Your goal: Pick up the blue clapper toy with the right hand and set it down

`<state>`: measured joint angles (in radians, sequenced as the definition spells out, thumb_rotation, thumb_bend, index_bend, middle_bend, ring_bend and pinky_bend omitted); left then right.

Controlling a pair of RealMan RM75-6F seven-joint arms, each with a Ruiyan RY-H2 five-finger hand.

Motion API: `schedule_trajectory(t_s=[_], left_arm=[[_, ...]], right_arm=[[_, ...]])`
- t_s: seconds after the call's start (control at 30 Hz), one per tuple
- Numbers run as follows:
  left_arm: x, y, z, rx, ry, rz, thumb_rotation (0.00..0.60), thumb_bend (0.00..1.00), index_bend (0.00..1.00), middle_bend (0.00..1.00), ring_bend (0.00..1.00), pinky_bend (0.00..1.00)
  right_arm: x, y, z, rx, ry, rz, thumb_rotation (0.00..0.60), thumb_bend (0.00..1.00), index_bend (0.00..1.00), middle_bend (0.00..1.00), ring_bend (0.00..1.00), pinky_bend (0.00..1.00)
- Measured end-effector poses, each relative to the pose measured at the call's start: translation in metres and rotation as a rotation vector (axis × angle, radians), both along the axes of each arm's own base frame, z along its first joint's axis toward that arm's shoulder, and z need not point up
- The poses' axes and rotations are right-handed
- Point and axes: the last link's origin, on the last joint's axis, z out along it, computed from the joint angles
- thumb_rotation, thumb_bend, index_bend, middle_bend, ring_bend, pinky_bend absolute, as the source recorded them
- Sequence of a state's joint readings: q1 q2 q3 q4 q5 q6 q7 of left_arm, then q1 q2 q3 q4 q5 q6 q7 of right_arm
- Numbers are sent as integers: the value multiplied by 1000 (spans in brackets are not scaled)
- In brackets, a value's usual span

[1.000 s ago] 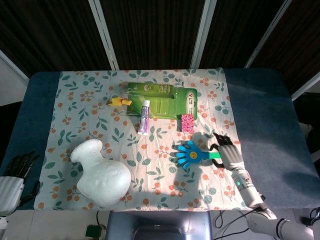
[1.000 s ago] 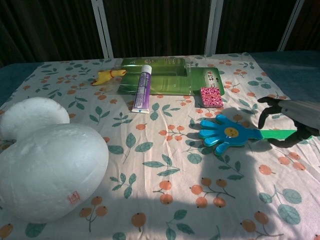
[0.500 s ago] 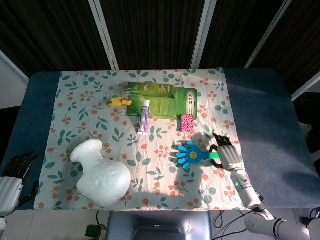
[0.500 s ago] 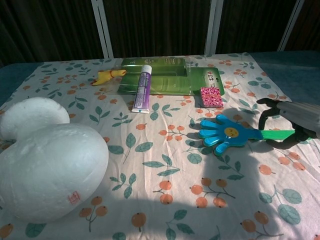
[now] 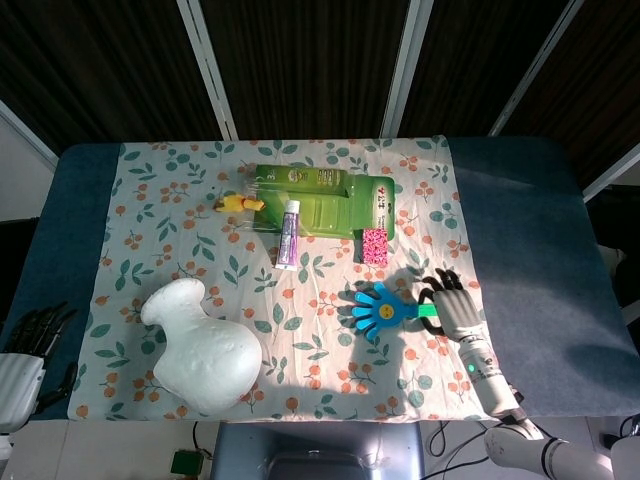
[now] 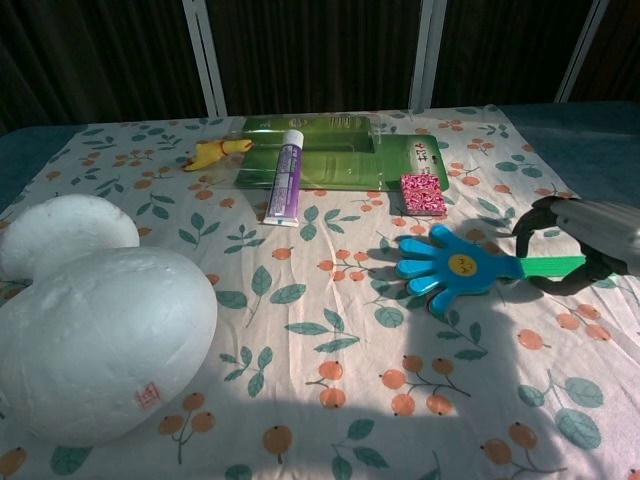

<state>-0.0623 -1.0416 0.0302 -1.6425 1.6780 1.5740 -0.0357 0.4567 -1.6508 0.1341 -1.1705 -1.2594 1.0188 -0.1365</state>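
The blue clapper toy (image 5: 378,313) (image 6: 450,268), a hand-shaped blue head on a green handle, lies on the floral cloth right of centre with its handle pointing right. My right hand (image 5: 455,308) (image 6: 585,235) is at the handle's end. Its fingers curl over the green handle from above and its thumb comes under it, so it grips the handle. The toy's head looks barely off the cloth. My left hand (image 5: 28,350) hangs off the table's lower left corner, holding nothing, fingers stretched out.
A large white foam vase (image 5: 205,345) (image 6: 90,330) fills the near left. Behind the clapper are a pink box (image 5: 374,245), a toothpaste tube (image 5: 289,233), a green package (image 5: 320,200) and a yellow toy (image 5: 238,204). Bare blue tabletop (image 5: 530,230) lies to the right.
My right hand's fingers have closed in around the green handle. The clapper has hardly moved. The left hand has hardly moved.
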Motion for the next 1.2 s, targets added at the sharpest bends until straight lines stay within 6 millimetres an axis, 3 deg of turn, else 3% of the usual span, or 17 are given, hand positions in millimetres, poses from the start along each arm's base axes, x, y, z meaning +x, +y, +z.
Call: schedule_trajectory(t_s=[0.13,0.27,0.47,0.73,1.2], left_arm=[[0,0,0,1,1,1,600,489,22,0,0,78],[0,0,0,1,2,2,600,490,22,0,0,78],[0,1,-1,-1,5,3,600,489,22,0,0,78],[0,0,0,3,4,4,600,489,22,0,0,78],[-1,1,-1,-2,5,11,600,490,22,0,0,77]], right_arm=[[2,-1,1,-19,-42,3,600,501,910,569,513,606],[6,-2,4,-51,-88,30,600,514,962,629,600,727],[12,-3,10,-90,-133,67,600,516,993,669,668,809],[15,-2,7,-103,-263,29,600,516,1000,778,831,927],[20,-1,-3,-173,-888,-90,600,516,1000,798,856,949]])
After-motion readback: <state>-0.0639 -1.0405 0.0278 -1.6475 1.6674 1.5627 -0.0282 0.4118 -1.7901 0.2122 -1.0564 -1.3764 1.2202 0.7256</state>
